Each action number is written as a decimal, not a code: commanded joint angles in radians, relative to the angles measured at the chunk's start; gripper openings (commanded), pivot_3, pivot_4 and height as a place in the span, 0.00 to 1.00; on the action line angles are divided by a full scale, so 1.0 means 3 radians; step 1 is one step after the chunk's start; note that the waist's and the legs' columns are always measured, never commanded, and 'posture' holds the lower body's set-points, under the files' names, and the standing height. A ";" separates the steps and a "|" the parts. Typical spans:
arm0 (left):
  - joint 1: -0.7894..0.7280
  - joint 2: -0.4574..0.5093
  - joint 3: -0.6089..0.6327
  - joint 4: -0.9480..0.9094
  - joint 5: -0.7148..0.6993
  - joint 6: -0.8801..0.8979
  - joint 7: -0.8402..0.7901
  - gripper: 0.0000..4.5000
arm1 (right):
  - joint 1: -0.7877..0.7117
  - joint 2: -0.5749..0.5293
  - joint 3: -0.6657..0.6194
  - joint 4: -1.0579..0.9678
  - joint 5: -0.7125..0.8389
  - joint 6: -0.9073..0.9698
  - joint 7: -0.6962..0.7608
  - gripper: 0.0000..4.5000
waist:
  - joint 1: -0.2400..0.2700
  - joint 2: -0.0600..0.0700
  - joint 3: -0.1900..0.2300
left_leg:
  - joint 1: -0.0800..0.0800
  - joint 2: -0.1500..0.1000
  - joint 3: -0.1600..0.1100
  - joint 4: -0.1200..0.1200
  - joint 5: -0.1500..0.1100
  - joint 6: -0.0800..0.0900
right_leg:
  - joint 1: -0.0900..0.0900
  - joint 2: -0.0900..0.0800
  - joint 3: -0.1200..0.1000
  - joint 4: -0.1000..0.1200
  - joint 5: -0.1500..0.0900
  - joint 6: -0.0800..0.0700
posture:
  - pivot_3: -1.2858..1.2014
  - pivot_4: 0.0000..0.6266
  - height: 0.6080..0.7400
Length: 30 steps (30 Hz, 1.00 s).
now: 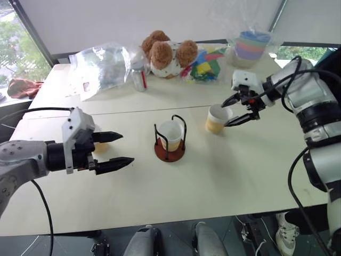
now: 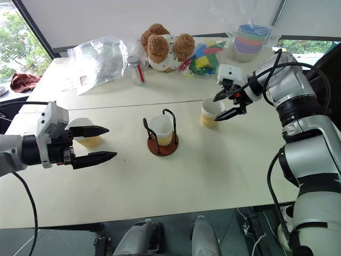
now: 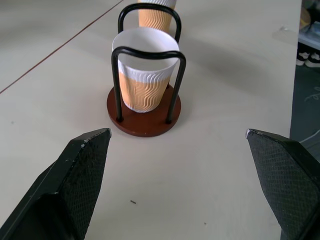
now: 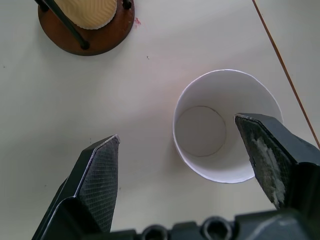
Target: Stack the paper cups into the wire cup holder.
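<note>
The wire cup holder (image 1: 170,154) stands mid-table on its reddish-brown disc, with one paper cup (image 1: 170,133) upright inside it. A second paper cup (image 1: 213,124) stands upright to its right. My right gripper (image 1: 226,113) hangs open just above and to the right of that cup; in the right wrist view its right finger is over the cup's mouth and its left finger outside the cup, nothing gripped. A third paper cup (image 2: 88,141) stands at the left, partly hidden behind my left gripper (image 1: 127,148), which is open, empty and pointed at the holder (image 3: 145,122).
Along the back of the table lie a crumpled plastic bag (image 1: 101,66), a drink can (image 1: 139,80), a teddy bear (image 1: 166,53), colourful items (image 1: 205,66) and wrapped stacked bowls (image 1: 250,47). A red cloth (image 1: 21,87) lies at the far left.
</note>
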 commanded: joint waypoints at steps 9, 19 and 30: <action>-0.0079 0.0024 0.0009 -0.0007 0.0064 -0.0041 -0.0061 1.00 | 0.0133 0.0114 -0.0143 -0.0090 -0.0284 -0.0064 -0.0103 0.27 | 0.0005 -0.0001 0.0000 | 0.0000 0.0000 -0.0001 0.0002 0.0000 0.0000 | 0.0002 0.0000 0.0000 -0.0001 0.0000 0.0000 | 0.52 0.24 1.00; 0.0006 0.0064 0.0121 -0.0034 0.0066 -0.0015 -0.0079 1.00 | -0.0203 0.0120 -0.0205 0.0132 -0.0500 -0.0551 -0.0213 0.02 | 0.0001 -0.0001 0.0000 | 0.0000 0.0000 -0.0001 0.0003 0.0000 0.0000 | 0.0002 0.0000 0.0000 -0.0001 0.0000 0.0000 | 0.52 0.24 1.00; -0.0016 0.0134 0.0035 0.0082 0.0236 -0.0130 -0.0231 1.00 | -0.1287 0.0167 -0.0084 -0.0262 0.0631 -0.0431 0.0247 0.02 | -0.0001 -0.0002 0.0002 | 0.0001 0.0004 -0.0005 -0.0002 0.0000 -0.0002 | 0.0001 0.0004 -0.0001 0.0000 0.0000 0.0000 | 0.52 0.24 1.00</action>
